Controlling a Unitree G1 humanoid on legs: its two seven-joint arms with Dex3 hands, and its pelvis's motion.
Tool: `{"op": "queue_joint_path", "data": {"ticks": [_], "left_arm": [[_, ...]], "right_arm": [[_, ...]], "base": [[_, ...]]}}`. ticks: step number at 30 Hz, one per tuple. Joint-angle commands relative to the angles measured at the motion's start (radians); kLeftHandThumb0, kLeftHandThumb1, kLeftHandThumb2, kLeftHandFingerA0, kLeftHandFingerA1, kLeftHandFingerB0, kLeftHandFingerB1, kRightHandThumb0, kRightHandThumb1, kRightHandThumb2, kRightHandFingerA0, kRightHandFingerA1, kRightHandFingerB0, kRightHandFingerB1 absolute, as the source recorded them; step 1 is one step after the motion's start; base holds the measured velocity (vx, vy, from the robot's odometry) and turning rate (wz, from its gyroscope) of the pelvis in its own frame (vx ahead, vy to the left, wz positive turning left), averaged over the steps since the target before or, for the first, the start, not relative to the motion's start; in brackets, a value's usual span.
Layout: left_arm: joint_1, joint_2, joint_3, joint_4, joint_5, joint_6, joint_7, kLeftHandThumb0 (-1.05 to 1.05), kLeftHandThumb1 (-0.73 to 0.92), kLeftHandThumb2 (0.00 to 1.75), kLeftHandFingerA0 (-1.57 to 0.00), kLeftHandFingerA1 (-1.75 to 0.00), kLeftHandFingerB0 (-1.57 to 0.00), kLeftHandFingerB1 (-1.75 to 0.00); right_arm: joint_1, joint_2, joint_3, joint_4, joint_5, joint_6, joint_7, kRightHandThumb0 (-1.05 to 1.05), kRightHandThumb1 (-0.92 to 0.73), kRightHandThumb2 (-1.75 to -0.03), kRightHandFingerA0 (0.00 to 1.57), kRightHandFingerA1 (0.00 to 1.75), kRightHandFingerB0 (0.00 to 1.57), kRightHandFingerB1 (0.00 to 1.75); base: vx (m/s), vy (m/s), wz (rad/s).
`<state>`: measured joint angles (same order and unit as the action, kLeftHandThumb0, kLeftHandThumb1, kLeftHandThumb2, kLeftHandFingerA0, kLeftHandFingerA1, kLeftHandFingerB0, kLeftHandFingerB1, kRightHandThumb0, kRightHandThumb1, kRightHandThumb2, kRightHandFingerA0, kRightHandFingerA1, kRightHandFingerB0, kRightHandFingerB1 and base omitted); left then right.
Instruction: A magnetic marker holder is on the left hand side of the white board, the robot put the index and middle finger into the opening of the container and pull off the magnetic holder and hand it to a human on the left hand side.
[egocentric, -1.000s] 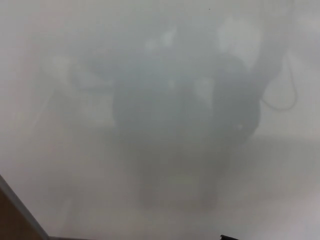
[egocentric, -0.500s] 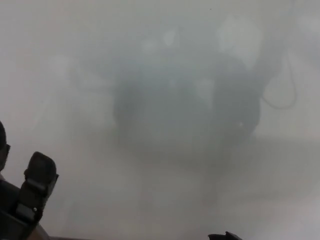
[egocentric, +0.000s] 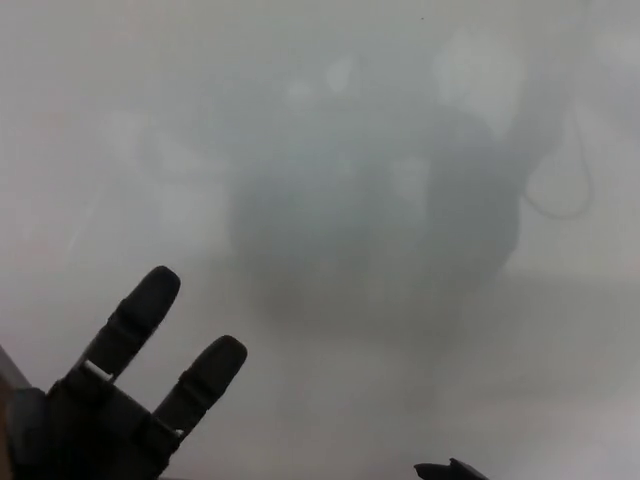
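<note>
Risk here is a blind reach: the whiteboard fills the head view with hazy reflections, and the magnetic marker holder cannot be seen anywhere, so the fingers could miss its opening and jab bare board. The left hand moves down and to the right at the board's lower left corner, two fingers spread and extended, holding nothing. Where the holder lies relative to it cannot be told. A dark sliver at the bottom edge may be the right hand; its state is unclear.

A hazy dark reflection fills the middle of the glossy pale surface, with a thin dark looped line at right.
</note>
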<state>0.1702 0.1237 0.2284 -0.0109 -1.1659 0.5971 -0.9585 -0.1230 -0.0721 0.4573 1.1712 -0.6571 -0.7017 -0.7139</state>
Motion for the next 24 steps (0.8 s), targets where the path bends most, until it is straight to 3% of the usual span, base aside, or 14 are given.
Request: {"op": "queue_joint_path", "data": {"ticks": [1, 2, 3, 5, 8, 9, 11, 14, 16, 17, 19, 20, 23, 24], "left_arm": [[-0.02, 0.106, -0.402, 0.477, 0.988, -0.674, 0.485, -0.73, 0.49, 0.82, -0.26, -0.48, -0.21, -0.4], [-0.02, 0.106, -0.402, 0.477, 0.988, -0.674, 0.485, -0.73, 0.49, 0.82, -0.26, -0.48, -0.21, -0.4], [-0.027, 0.095, -0.406, 0.522, 0.964, -0.668, 0.481, -0.69, 0.59, 0.59, -0.54, -0.44, -0.28, -0.3], [-0.036, 0.091, -0.414, 0.568, 0.96, -0.684, 0.487, -0.74, 0.49, 0.86, -0.55, -0.58, -0.19, -0.41], [-0.061, 0.091, -0.433, 0.625, 0.962, -0.709, 0.501, -0.83, 0.53, 0.85, -0.61, -0.61, -0.21, -0.4], [-0.071, 0.091, -0.439, 0.639, 0.958, -0.701, 0.51, -0.72, 0.58, 0.59, -0.59, -0.46, -0.25, -0.29], [-0.081, 0.09, -0.444, 0.663, 0.95, -0.7, 0.518, -0.82, 0.52, 0.85, -0.63, -0.59, -0.19, -0.39], [-0.092, 0.088, -0.452, 0.707, 0.945, -0.733, 0.516, -0.8, 0.51, 0.86, -0.62, -0.6, -0.22, -0.41], [-0.086, 0.087, -0.459, 0.719, 0.944, -0.739, 0.517, -0.85, 0.53, 0.85, -0.64, -0.61, -0.2, -0.39], [-0.087, 0.087, -0.467, 0.732, 0.946, -0.749, 0.519, -0.73, 0.6, 0.59, -0.64, -0.51, -0.24, -0.29], [-0.097, 0.083, -0.465, 0.745, 0.938, -0.751, 0.525, -0.82, 0.51, 0.84, -0.69, -0.62, -0.2, -0.4], [-0.1, 0.082, -0.467, 0.758, 0.938, -0.76, 0.534, -0.73, 0.58, 0.58, -0.78, -0.56, -0.27, -0.29], [-0.102, 0.084, -0.481, 0.784, 0.953, -0.789, 0.557, -0.72, 0.58, 0.59, -0.65, -0.5, -0.26, -0.29], [-0.102, 0.085, -0.489, 0.796, 0.963, -0.805, 0.569, -0.74, 0.47, 0.85, -0.51, -0.57, -0.21, -0.42]], "right_arm": [[-0.003, -0.005, -0.087, 0.026, 0.135, -0.098, 0.115, -0.46, -0.66, -0.59, 0.79, 0.66, 0.39, 0.49], [-0.003, -0.005, -0.087, 0.026, 0.135, -0.098, 0.115, -0.46, -0.66, -0.59, 0.79, 0.66, 0.39, 0.49], [0.003, -0.006, -0.089, 0.024, 0.135, -0.1, 0.114, -0.47, -0.65, -0.59, 0.79, 0.66, 0.4, 0.48], [0.005, -0.005, -0.092, 0.024, 0.136, -0.101, 0.114, -0.48, -0.66, -0.59, 0.79, 0.64, 0.4, 0.47], [0.0, -0.005, -0.099, 0.026, 0.136, -0.096, 0.114, -0.48, -0.66, -0.6, 0.79, 0.64, 0.4, 0.47], [-0.001, -0.005, -0.101, 0.026, 0.134, -0.095, 0.11, -0.51, -0.52, -0.86, 0.76, 0.72, 0.36, 0.57], [0.0, -0.005, -0.102, 0.026, 0.131, -0.095, 0.107, -0.51, -0.51, -0.85, 0.76, 0.73, 0.35, 0.57], [0.003, -0.005, -0.106, 0.025, 0.129, -0.094, 0.111, -0.5, -0.51, -0.85, 0.76, 0.73, 0.36, 0.57], [0.015, -0.006, -0.105, 0.024, 0.122, -0.095, 0.107, -0.51, -0.52, -0.86, 0.76, 0.73, 0.36, 0.57], [0.02, -0.009, -0.105, 0.023, 0.12, -0.095, 0.108, -0.51, -0.52, -0.86, 0.75, 0.73, 0.35, 0.57], [0.013, -0.01, -0.105, 0.026, 0.115, -0.097, 0.106, -0.5, -0.52, -0.85, 0.76, 0.74, 0.36, 0.57], [0.012, -0.01, -0.103, 0.027, 0.109, -0.097, 0.102, -0.5, -0.52, -0.85, 0.76, 0.73, 0.36, 0.57], [0.013, -0.005, -0.103, 0.028, 0.107, -0.09, 0.104, -0.5, -0.52, -0.86, 0.76, 0.74, 0.37, 0.57], [0.014, -0.004, -0.102, 0.029, 0.105, -0.089, 0.104, -0.5, -0.52, -0.85, 0.76, 0.74, 0.37, 0.57]], "base": [[0.0, 0.0, 0.0], [0.0, 0.0, 0.0], [0.0, 0.0, 0.0], [0.0, 0.0, 0.0], [0.0, 0.0, 0.0], [0.0, 0.0, 0.0], [0.0, 0.0, 0.0], [0.0, 0.0, 0.0], [0.0, 0.0, 0.0], [0.0, 0.0, 0.0], [0.0, 0.0, 0.0], [0.0, 0.0, 0.0], [0.0, 0.0, 0.0], [0.0, 0.0, 0.0]]}}
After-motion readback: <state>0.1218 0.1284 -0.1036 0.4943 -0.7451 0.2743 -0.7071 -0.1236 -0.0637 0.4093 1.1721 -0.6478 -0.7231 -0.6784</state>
